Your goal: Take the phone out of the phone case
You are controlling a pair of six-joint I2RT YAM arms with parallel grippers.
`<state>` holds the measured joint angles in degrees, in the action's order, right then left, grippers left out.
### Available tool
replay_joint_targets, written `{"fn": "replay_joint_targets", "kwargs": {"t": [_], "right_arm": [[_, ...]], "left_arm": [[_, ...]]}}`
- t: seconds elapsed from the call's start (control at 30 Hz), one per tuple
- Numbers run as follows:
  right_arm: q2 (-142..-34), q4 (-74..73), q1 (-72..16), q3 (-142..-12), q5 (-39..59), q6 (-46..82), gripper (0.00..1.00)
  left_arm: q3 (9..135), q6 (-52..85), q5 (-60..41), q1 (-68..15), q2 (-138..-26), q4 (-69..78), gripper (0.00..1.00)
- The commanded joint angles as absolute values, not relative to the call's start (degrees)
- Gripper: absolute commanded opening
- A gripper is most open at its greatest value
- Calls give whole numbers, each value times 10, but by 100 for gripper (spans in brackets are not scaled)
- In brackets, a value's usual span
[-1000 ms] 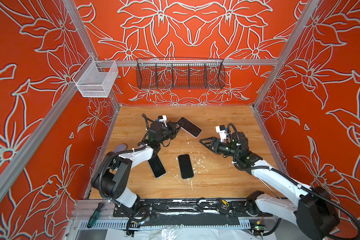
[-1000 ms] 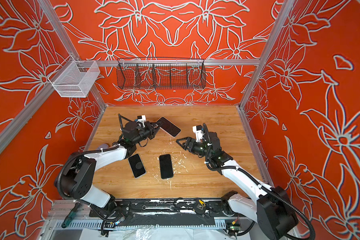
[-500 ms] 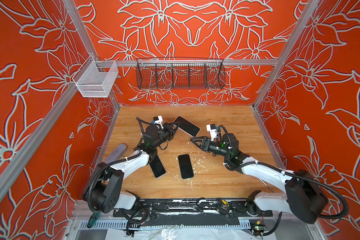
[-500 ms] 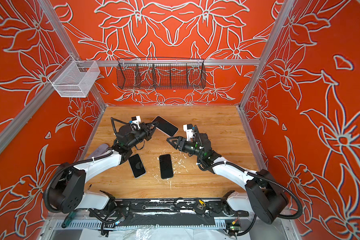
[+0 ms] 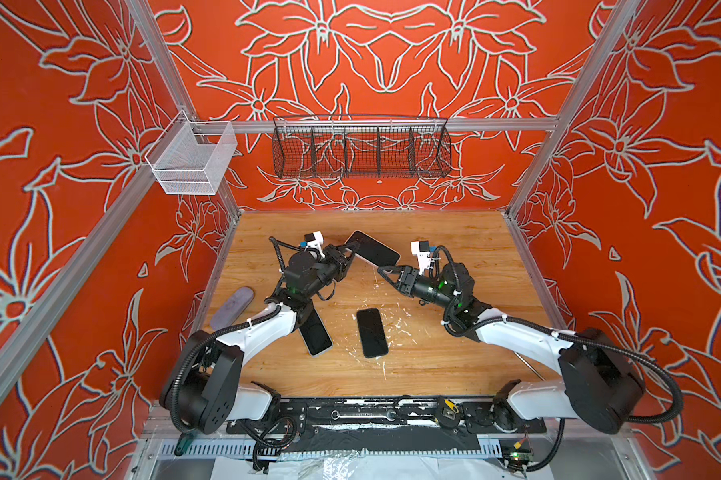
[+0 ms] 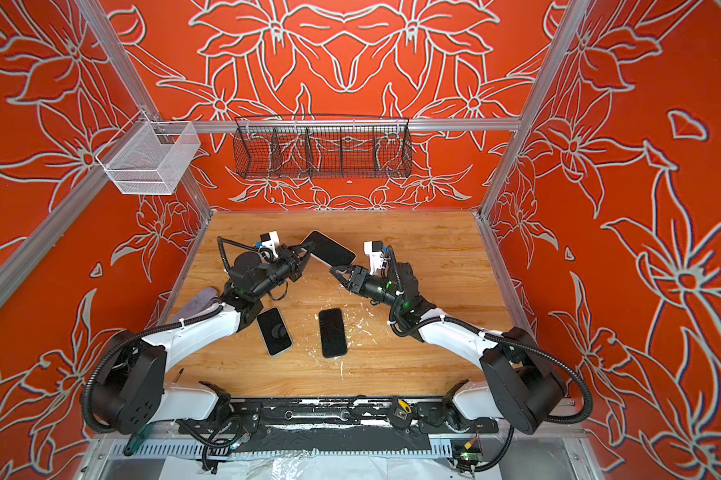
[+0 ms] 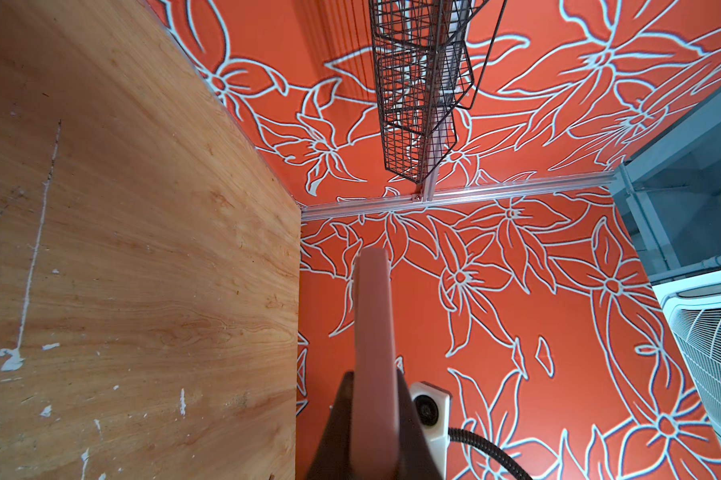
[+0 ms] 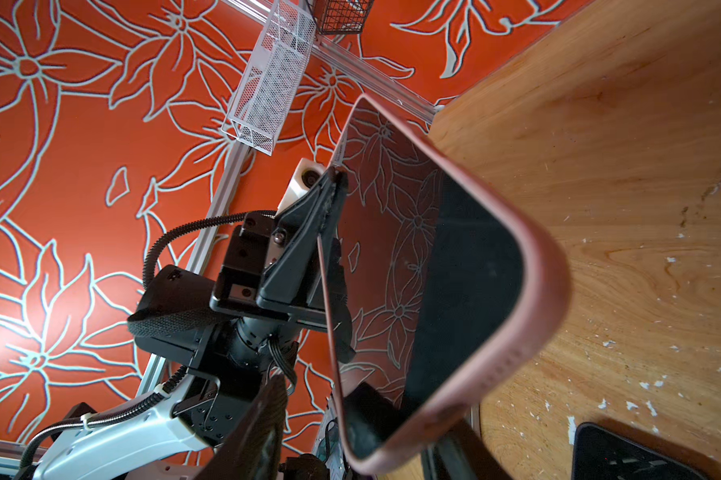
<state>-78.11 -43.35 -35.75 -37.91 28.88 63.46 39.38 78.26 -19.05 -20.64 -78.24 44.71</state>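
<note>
The left gripper is closed on one short edge of the pink phone case. The phone sits inside the case, and both are held in the air over the far middle of the counter. The right gripper stands at the right, nearer end of the case with its jaws apart. In the right wrist view one of its fingers is just beside the case rim and does not seem to touch it.

I think the main danger is the narrow hold. The left gripper pinches only an edge, so a push from the right side can turn the case in the jaws or let it slip down to the counter. Also, one left finger lies over the screen border, so it may keep the phone in when the case is peeled. If the right gripper closes on case and phone together, pulling will separate nothing.

The right wrist view shows the screen face, the wall reflected in it and the left pinch. The left wrist view shows only the case edge-on. Both top views add what the wrist views miss: the height above the counter, two other phones lying nearer, and a loose grey case at the left edge.
</note>
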Motion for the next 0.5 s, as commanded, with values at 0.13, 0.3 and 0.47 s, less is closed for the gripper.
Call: {"fn": "replay_joint_targets", "kwargs": {"t": [0.13, 0.3, 0.47], "right_arm": [[-788, -479, -362, -394, 274, 655, 45], [-797, -491, -362, -397, 271, 661, 37], [-808, -499, -364, -402, 271, 668, 28]], "left_arm": [[397, 797, -187, -208, -785, 509, 0], [397, 801, -185, -208, -793, 513, 0], [397, 802, -183, -209, -797, 514, 0]]}}
